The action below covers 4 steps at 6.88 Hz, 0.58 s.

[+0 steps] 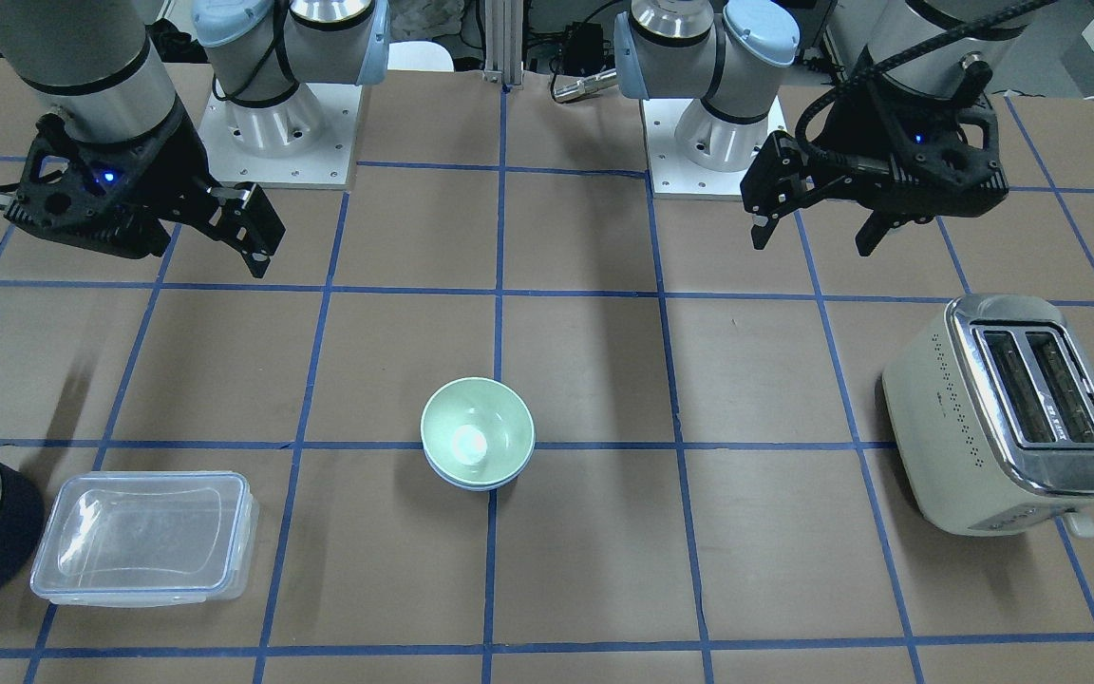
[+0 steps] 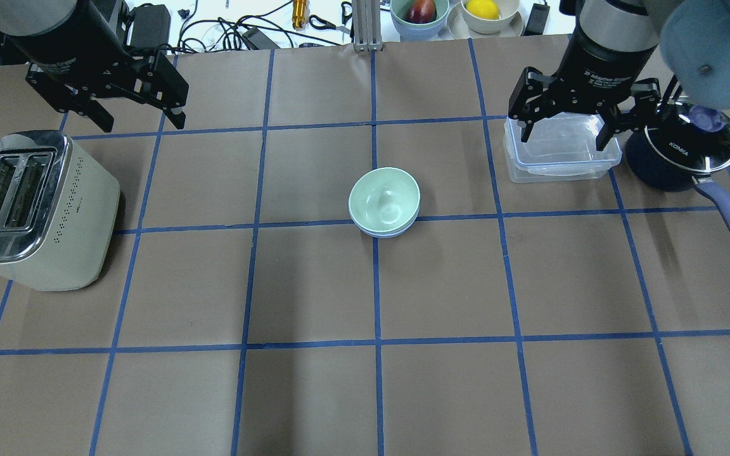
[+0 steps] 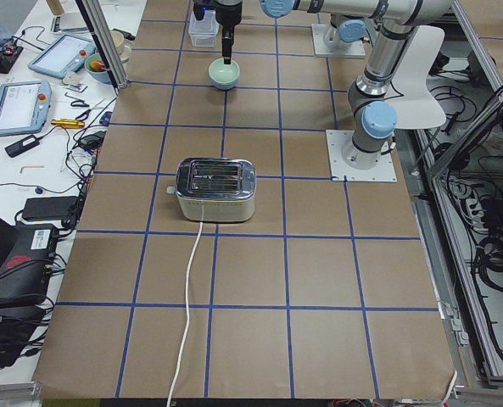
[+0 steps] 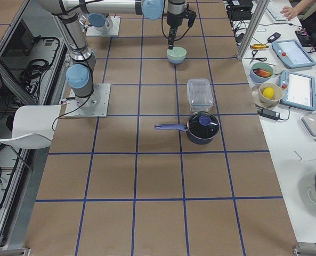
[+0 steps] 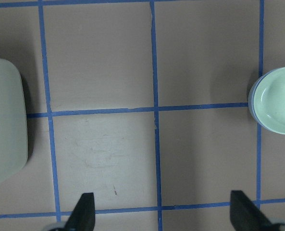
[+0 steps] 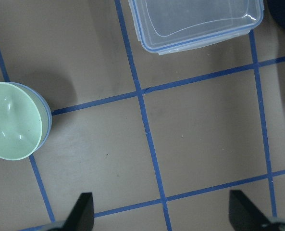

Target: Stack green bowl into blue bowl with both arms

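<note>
Farthest to the robot's left of the small round pale mint-green plastic bowl point(image 2: 384, 197) stands a cream two-slot toaster with a chrome top point(image 2: 38, 209), well apart from that green bowl. The black two-finger left gripper point(image 2: 142, 121) hangs high above the table, between the toaster and the green bowl. Its fingers are spread wide with nothing between them. Its wrist view shows the green bowl off at one edge, clear of both fingertips point(image 5: 84, 211).

The green bowl itself sits upright at the middle of the brown paper-covered table point(image 2: 314, 285), on a crossing of the blue tape lines. It is nested inside the small round pale light-blue bowl point(image 2: 383, 233), of which only a thin rim shows beneath it. Neither gripper touches the pair.

To the robot's right of the green bowl, and somewhat farther from the robot, lies a clear rectangular plastic container point(image 2: 558, 158) with a blue-edged lid. The black two-finger right gripper point(image 2: 564, 137) hangs raised on that same side of the green bowl and overlaps the container in the overhead view. Its fingers are likewise wide apart and empty. Farthest right of the green bowl, just beside the container, stands a dark navy saucepan point(image 2: 653, 177) with a glass lid, its purple-blue handle point(image 2: 729, 218) pointing back toward the robot.
</note>
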Each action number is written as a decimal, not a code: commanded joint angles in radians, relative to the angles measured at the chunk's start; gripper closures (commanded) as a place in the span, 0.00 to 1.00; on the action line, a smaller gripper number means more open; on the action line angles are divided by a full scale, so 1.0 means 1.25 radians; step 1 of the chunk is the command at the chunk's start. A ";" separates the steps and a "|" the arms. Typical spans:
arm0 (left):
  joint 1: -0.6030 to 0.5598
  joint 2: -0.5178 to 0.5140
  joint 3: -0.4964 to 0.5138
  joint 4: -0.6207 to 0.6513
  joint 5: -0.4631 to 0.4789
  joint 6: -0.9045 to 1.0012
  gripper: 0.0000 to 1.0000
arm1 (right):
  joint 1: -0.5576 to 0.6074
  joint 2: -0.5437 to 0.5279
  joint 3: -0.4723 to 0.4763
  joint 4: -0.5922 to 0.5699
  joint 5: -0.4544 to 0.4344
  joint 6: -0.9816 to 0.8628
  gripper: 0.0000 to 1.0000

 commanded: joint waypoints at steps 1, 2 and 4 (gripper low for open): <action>-0.001 0.003 -0.002 0.000 0.000 0.000 0.00 | 0.001 -0.013 0.003 0.006 -0.001 0.000 0.00; -0.001 0.003 -0.002 0.000 -0.001 0.000 0.00 | 0.001 -0.013 0.003 0.004 0.003 0.000 0.00; -0.001 0.004 -0.002 0.000 0.000 0.000 0.00 | 0.001 -0.013 0.003 0.006 0.003 0.002 0.00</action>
